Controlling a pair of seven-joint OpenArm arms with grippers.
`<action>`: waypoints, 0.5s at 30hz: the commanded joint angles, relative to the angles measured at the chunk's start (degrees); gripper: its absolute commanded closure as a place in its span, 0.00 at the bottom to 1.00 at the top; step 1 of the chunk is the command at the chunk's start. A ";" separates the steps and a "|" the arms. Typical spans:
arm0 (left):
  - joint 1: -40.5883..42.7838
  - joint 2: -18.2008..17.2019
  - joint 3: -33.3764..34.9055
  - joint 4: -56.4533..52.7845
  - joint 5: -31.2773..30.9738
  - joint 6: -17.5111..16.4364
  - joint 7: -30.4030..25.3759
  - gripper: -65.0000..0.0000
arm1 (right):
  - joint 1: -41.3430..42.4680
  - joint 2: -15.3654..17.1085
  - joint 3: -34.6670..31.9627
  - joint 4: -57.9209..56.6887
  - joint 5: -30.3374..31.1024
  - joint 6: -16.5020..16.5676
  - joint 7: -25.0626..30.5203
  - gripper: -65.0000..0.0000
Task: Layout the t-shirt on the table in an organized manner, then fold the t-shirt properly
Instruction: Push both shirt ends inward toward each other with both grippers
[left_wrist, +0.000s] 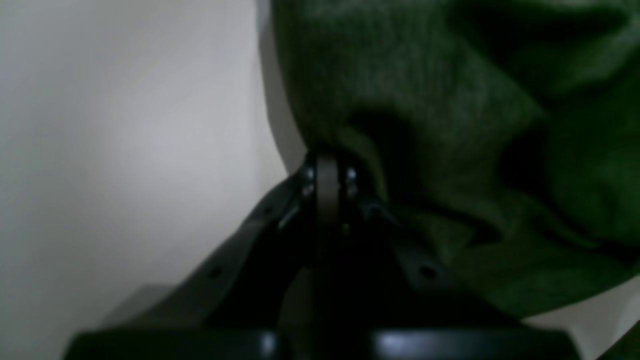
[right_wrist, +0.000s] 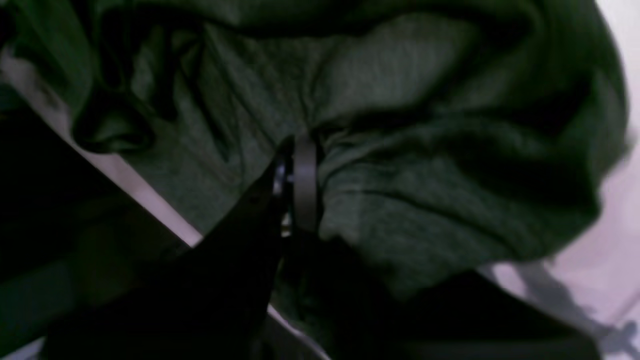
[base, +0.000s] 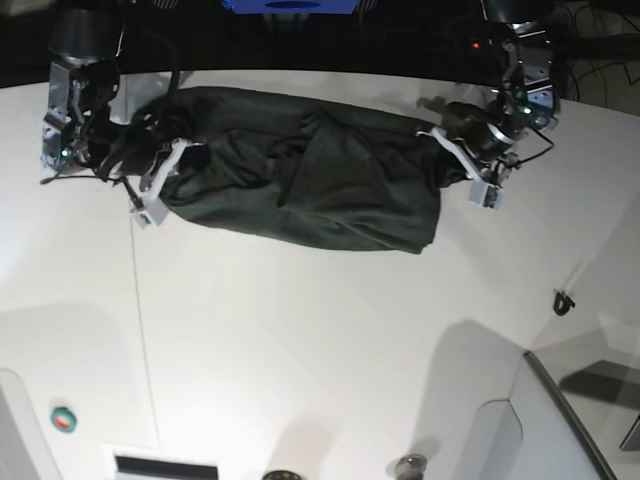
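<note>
The dark green t-shirt (base: 310, 175) lies bunched and creased in a long band across the far part of the white table (base: 320, 330). My left gripper (base: 442, 142) is at the band's right end in the base view. In the left wrist view, that gripper (left_wrist: 327, 162) is shut, with a fold of the t-shirt (left_wrist: 450, 125) pinched at its tips. My right gripper (base: 172, 160) is at the band's left end. Its fingers (right_wrist: 304, 170) are pressed together on gathered t-shirt cloth (right_wrist: 425, 175).
A thin dark seam line (base: 140, 320) runs down the table's left side. A small dark part (base: 563, 301) lies near the right edge. A green and red button (base: 63, 419) sits at the near left. A grey panel (base: 570, 420) fills the near right corner.
</note>
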 joint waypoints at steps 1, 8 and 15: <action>-0.30 -0.17 0.11 1.04 -0.14 0.28 -0.50 1.00 | 0.87 0.33 -0.69 2.69 1.37 0.01 0.91 0.99; 0.13 0.88 7.14 1.04 -0.14 0.81 -0.50 1.00 | -0.45 1.38 -8.08 16.49 1.37 -16.03 0.91 1.00; -0.48 0.97 12.15 1.04 -0.58 2.48 -0.50 1.00 | 0.69 2.09 -20.74 21.77 1.37 -31.33 0.91 1.00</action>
